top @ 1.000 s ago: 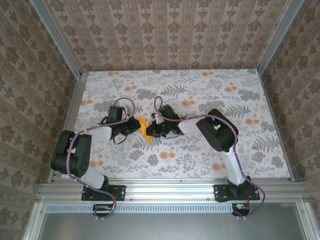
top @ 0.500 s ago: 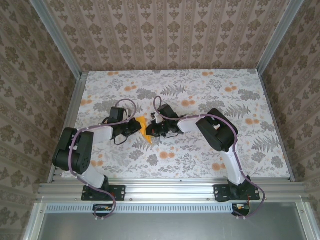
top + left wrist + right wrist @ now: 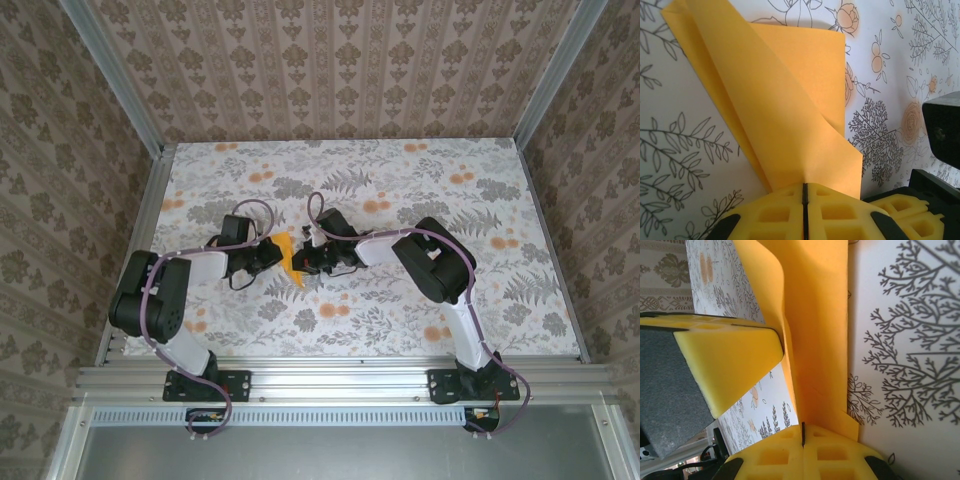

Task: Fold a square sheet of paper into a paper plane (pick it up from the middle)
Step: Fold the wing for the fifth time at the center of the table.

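Note:
The orange-yellow paper is a smaller creased shape with folded layers, held just above the flowered tablecloth between the two grippers. My left gripper holds it from the left. In the left wrist view its yellow pads meet in a thin seam, and the paper rises from that seam. My right gripper holds the opposite side. Its pads are also pressed together, with the paper standing up from them. The left gripper's yellow finger lies against the paper's far face.
The flowered tablecloth covers the table. Aluminium rails run along the near edge and patterned walls close in the other three sides. Part of the right gripper's black body sits close on the right of the left wrist view.
The left arm's elbow has edged right and a little further from the near edge. The paper and the right arm have hardly moved.

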